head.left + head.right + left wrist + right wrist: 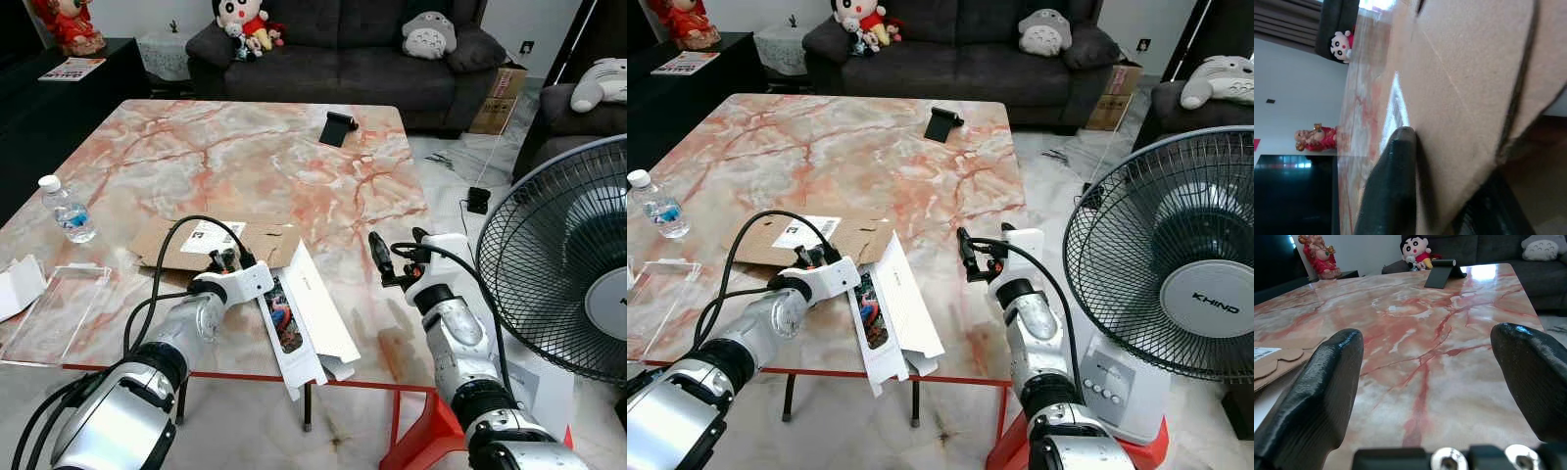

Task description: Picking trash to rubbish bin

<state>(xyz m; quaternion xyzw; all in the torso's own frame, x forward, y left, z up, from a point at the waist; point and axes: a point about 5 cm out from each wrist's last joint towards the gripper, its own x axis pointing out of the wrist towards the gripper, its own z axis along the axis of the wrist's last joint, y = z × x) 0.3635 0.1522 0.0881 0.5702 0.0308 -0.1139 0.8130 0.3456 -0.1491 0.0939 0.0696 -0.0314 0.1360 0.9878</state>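
The left wrist view is blurred and close: one black finger (1393,186) lies against a tan sheet of cardboard, the other finger sits dark on the sheet's far side, so the left gripper (227,260) is closed on the flat cardboard piece (211,240). The fingertips themselves are hard to make out in the head views, hidden among cables.

The cardboard lies on the marble table (245,157) near its front edge, with a white label on top. Just beside it, toward the fan (1176,264), a long white box (304,318) lies open, a colourful picture on its outside; its end hangs over the table's front edge.

The right gripper (968,257) hovers over the table's corner nearest the fan, its two fingers (1322,382) spread wide with nothing between them.

A water bottle (67,210) stands on the table well apart from the cardboard, away from the fan. A clear plastic tray (54,311) lies nearer the front edge, cut off partly. A small black stand (338,127) sits at the table's far side, before the dark sofa (343,59) with its plush toys.
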